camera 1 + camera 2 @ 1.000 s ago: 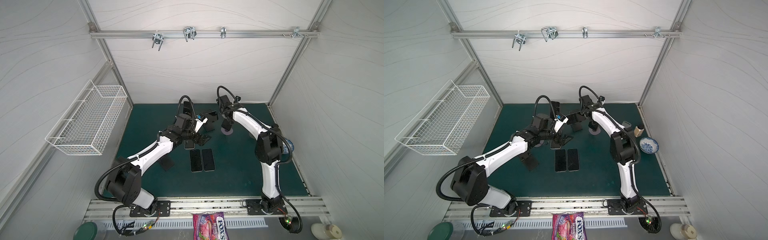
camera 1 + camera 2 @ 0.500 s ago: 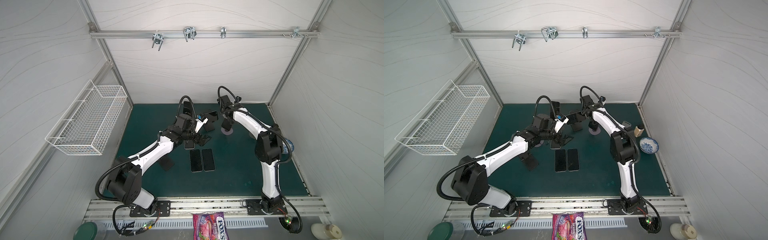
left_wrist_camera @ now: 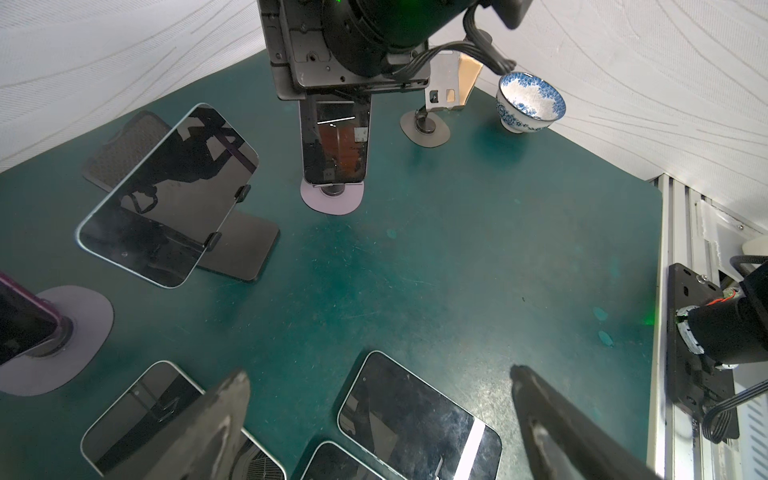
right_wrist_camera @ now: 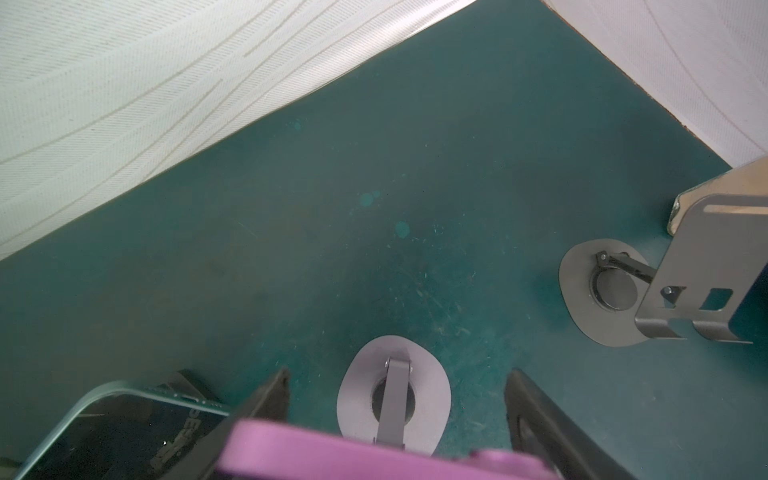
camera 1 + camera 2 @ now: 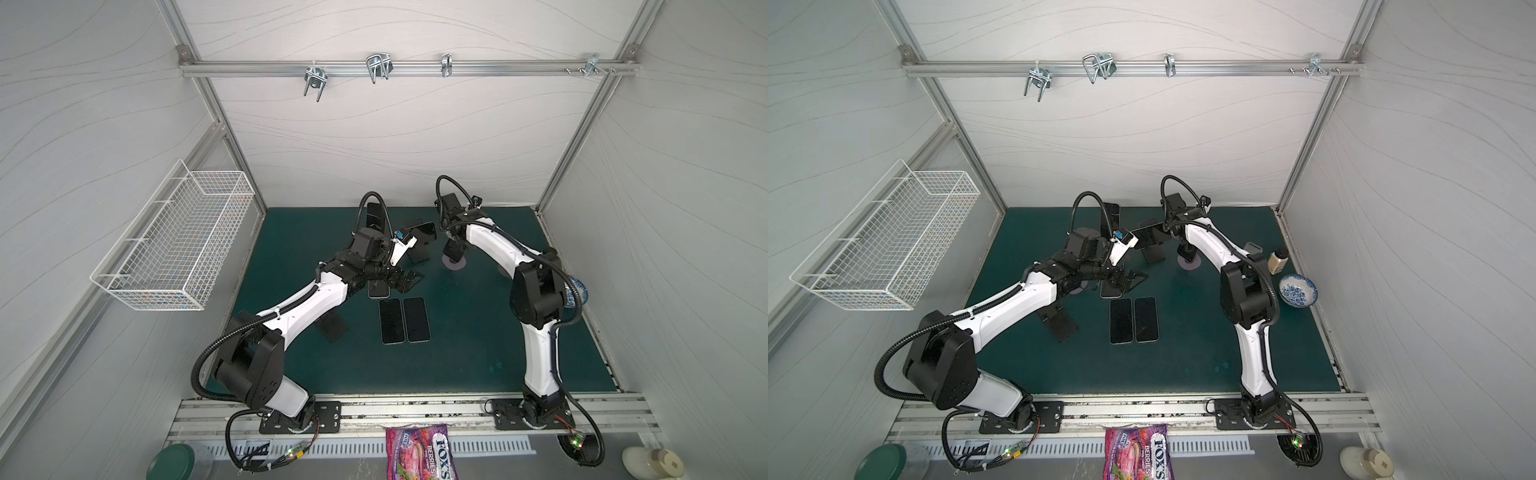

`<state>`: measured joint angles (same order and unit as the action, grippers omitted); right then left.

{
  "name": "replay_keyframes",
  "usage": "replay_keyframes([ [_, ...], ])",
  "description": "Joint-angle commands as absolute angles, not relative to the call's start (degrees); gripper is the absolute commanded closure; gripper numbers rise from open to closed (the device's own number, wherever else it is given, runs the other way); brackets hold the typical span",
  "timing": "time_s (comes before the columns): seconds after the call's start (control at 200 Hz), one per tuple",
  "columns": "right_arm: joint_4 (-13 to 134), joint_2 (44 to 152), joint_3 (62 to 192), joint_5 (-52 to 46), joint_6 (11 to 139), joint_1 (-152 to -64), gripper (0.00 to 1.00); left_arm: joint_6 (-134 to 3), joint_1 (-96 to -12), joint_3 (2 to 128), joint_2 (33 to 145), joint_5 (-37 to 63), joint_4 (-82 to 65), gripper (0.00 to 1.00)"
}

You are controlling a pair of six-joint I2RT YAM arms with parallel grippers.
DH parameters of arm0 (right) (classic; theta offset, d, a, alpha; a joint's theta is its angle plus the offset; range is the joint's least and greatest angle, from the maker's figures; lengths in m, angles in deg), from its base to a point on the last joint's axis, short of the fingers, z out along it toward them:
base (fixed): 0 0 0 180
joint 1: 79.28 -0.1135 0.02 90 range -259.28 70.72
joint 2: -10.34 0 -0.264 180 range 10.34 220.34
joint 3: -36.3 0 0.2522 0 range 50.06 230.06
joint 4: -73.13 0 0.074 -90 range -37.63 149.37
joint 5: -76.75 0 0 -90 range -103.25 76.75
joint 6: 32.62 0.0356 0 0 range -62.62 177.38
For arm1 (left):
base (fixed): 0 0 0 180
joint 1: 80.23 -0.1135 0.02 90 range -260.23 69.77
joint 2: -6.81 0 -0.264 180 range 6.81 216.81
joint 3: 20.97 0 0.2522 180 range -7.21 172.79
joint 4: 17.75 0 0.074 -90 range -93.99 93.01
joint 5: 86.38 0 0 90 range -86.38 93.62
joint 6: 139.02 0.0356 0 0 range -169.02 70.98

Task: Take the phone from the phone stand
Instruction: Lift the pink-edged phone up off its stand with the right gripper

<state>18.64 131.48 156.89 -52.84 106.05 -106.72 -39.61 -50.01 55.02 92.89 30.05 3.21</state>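
In the right wrist view the purple phone (image 4: 374,453) is blurred and cut by the frame edge; whether the right gripper (image 4: 397,376) touches it cannot be told. In both top views that spot looks too small and dark to read. A flat phone (image 3: 137,411) slips behind a finger (image 3: 216,415) of the left gripper (image 3: 378,370) and off the left wrist frame.

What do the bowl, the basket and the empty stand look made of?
Bowl: glazed ceramic, seemingly; glossy white with blue pattern.
Basket: white-coated metal wire, open grid.
Empty stand: likely bent sheet metal, matte grey, thin folded edges.
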Motion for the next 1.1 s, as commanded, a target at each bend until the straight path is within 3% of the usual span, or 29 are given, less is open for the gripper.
replay_keyframes([
  [0.0,19.2,131.4,156.2,-53.1,107.4,-106.4,0.2,-38.9,-49.6,58.1,93.7,31.0,3.2,0.01],
  [0.5,21.8,129.5,153.9,-53.6,106.2,-106.4,0.29,-39.0,-49.5,58.1,93.8,30.8,3.2,0.01],
  [1.095,27.2,126.8,150.4,-52.3,102.9,-106.4,0.31,-38.7,-49.5,58.4,93.7,30.4,3.9,0.01],
])
